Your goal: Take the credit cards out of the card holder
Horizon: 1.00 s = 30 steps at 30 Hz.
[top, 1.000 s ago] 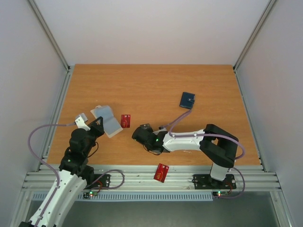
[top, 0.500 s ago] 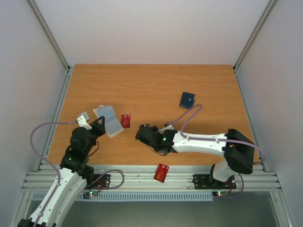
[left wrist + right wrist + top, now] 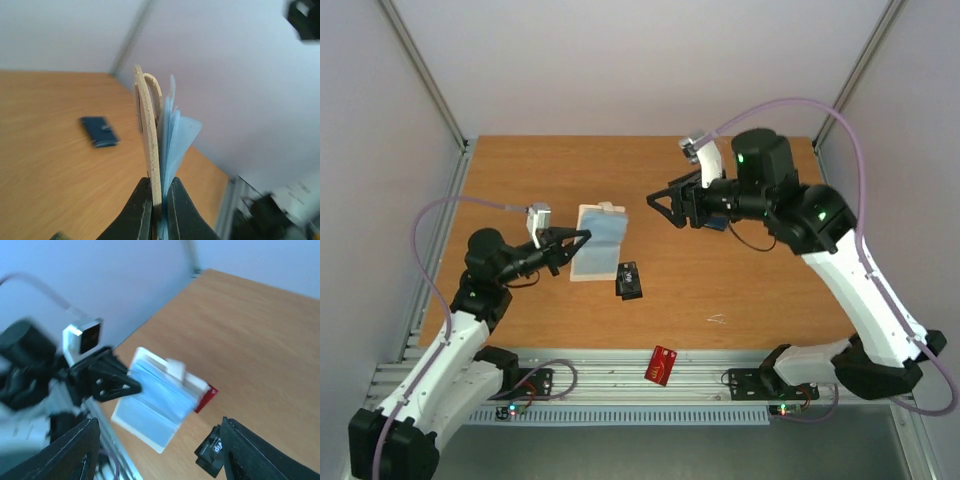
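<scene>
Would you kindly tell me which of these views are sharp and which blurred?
Top external: sharp and evenly lit. Left wrist: the card holder edge is fairly crisp, the blue wallet behind it soft. Right wrist: blurred throughout, the black card smeared.

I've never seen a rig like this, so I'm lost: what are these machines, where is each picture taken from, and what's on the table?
These are two robot arms bolted to a wooden table. Each ends in a two-finger gripper. The wide picture looks down from above. The other two come from small cameras on the arms' wrists.

The left gripper is shut on the holder, holding it up on edge with its blue sleeves fanned out. The right gripper is open and empty, up above the table.

A black card lies on the table beside the holder, and a red card peeks out from behind it. Another red card lies on the metal rail at the near edge. A blue wallet lies farther off.
</scene>
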Motion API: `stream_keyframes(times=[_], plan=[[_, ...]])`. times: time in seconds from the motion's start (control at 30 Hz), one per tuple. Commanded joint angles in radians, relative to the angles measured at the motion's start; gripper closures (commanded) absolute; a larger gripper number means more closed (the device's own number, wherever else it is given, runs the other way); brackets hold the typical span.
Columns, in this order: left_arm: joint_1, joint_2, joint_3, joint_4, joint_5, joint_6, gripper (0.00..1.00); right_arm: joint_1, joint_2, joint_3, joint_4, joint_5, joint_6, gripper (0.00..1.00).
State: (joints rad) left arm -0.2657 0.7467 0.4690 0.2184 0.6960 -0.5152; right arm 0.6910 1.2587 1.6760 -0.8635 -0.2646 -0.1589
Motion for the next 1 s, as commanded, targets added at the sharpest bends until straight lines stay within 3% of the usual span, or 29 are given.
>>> stream_keyframes(times=[0.0,0.13,0.3,0.63,0.73,0.87,0.97], plan=[[-0.025,0.048,0.151,0.071,0.451,0.253,1.0,0.005,0.208,0.357,-0.598,-0.284,-0.56,0.35],[-0.062,0.038,0.231,-0.032,0.542,0.351,1.0,0.008,0.335,0.549,-0.746,-0.364,-0.62,0.39],[-0.105,0.029,0.294,-0.153,0.514,0.459,1.0,0.088,0.339,0.535,-0.746,-0.357,-0.648,0.39],[-0.146,0.076,0.332,-0.197,0.517,0.538,1.0,0.116,0.315,0.5,-0.774,-0.376,-0.722,0.34],[-0.154,0.079,0.348,-0.209,0.517,0.558,1.0,0.116,0.29,0.46,-0.703,-0.262,-0.689,0.4],[-0.155,0.095,0.36,-0.207,0.508,0.59,1.0,0.116,0.296,0.455,-0.653,-0.255,-0.719,0.47],[-0.157,0.104,0.366,-0.191,0.503,0.588,1.0,0.116,0.333,0.471,-0.665,-0.246,-0.737,0.46]])
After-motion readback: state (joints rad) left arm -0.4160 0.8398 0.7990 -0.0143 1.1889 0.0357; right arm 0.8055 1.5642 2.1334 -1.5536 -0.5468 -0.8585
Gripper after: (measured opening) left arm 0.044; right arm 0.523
